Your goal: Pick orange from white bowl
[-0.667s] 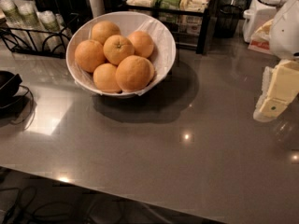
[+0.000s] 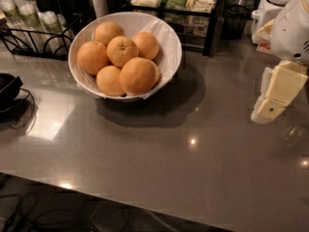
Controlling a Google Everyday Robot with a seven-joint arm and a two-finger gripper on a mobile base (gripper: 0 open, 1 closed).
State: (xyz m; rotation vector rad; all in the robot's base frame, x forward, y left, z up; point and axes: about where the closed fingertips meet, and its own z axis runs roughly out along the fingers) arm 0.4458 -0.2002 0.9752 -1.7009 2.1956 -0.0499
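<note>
I see a dim, warm-toned scene where overhead lights leave small glare spots on the grey counter (image 2: 145, 168), the white bowl (image 2: 170, 47) throws a broad shadow rightward, and the gripper (image 2: 268, 111) hangs brightly lit at far right.

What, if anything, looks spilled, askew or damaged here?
Nothing stands out. The white bowl sits on the grey counter with the large orange at its front and the smaller oranges behind, and none has spilled out. The gripper hangs at the right, well apart from the bowl.

Six oranges (image 2: 139, 75); one white bowl (image 2: 170, 52); one gripper (image 2: 264, 111), far right.
</note>
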